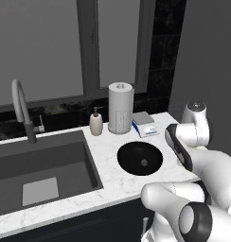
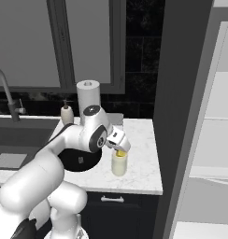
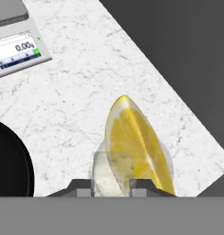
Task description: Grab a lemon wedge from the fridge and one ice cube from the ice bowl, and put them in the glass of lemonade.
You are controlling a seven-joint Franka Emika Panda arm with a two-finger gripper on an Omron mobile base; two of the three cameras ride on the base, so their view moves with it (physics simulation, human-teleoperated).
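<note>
Here — gripper (image 3: 112,189) over the glass of lemonade (image 2: 118,163) near the counter's (image 2: 144,140) right edge, fingers clamped on the ice cube (image 3: 137,147) — ice bowl (image 1: 139,158) alongside.

The table (image 3: 86,82) is seen as white veined marble — smooth; the ice bowl (image 1: 129,156) as glossy black; the glass of lemonade (image 2: 118,166) as clear.

You get flat, dim, even rendered light in both base views; the marble counter (image 1: 112,177) reads brightest. Shadows are faint. The hand view is sharp, without glare.
</note>
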